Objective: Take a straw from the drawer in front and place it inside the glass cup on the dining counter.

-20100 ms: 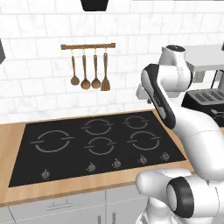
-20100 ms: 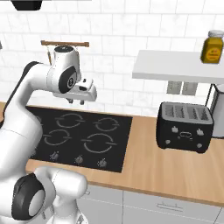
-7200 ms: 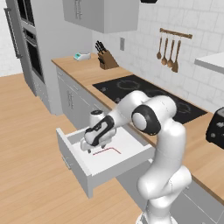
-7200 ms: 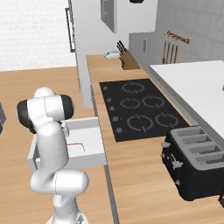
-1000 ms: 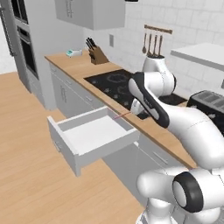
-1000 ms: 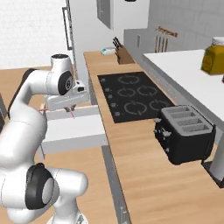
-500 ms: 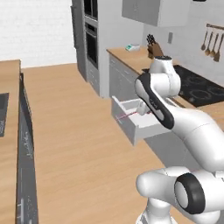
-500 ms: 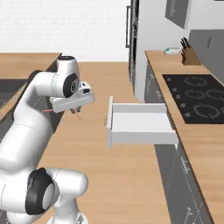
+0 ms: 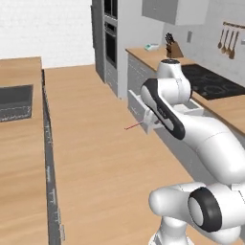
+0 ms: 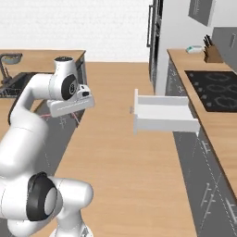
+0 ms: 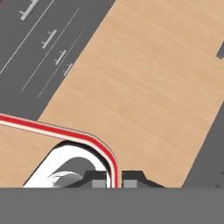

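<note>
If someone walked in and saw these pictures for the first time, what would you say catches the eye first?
Probably the thin red straw, pinched in the shut gripper and sticking out sideways over the wooden floor. Next, the pale drawer hanging open from the grey cabinets below the cooktop. The light-wood dining counter with its dark sink lies on the other side of the aisle.

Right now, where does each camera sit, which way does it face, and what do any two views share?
Left base view: behind the arm's left, facing the floor between the counter and open drawer; arm lower right, holding the straw.
Right base view: behind its right; arm lower left, same drawer.
Hand view: on the hand, looking down at floor; gripper shut on the straw.
</note>
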Tool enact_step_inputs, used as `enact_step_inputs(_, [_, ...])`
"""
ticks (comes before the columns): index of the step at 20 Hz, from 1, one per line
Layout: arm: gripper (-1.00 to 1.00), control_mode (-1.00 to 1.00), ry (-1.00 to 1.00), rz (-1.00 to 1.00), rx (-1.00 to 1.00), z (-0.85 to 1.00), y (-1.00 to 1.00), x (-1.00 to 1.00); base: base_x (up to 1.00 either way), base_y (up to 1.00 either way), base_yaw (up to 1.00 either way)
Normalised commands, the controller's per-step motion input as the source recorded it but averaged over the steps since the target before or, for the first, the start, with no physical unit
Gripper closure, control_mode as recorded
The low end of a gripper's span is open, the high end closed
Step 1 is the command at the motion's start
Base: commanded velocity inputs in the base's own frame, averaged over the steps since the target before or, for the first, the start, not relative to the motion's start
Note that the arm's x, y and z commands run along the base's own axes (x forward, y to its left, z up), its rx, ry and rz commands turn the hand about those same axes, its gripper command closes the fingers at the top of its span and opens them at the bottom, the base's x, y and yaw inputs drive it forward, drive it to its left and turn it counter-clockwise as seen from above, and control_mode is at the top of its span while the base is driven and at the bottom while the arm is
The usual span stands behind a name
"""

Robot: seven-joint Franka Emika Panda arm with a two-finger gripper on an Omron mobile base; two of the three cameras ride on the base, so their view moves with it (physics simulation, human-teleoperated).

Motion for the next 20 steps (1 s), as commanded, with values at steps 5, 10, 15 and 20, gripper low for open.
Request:
enact_step_inputs(5, [1.00, 1.00, 0.00, 0.00, 0.00, 0.00, 0.00, 0.00, -1.00, 0.27, 0.00])
enact_step_inputs(10, [1.00, 1.00, 0.00, 0.00, 0.00, 0.00, 0.00, 0.00, -0.79, 0.35, 0.00])
enact_step_inputs(15, [1.00, 1.00, 0.00, 0.00, 0.00, 0.00, 0.00, 0.00, -0.07, 0.90, -0.03])
enact_step_inputs(20, [1.00, 1.00, 0.00, 0.00, 0.00, 0.00, 0.00, 0.00, 0.05, 1.00, -0.08])
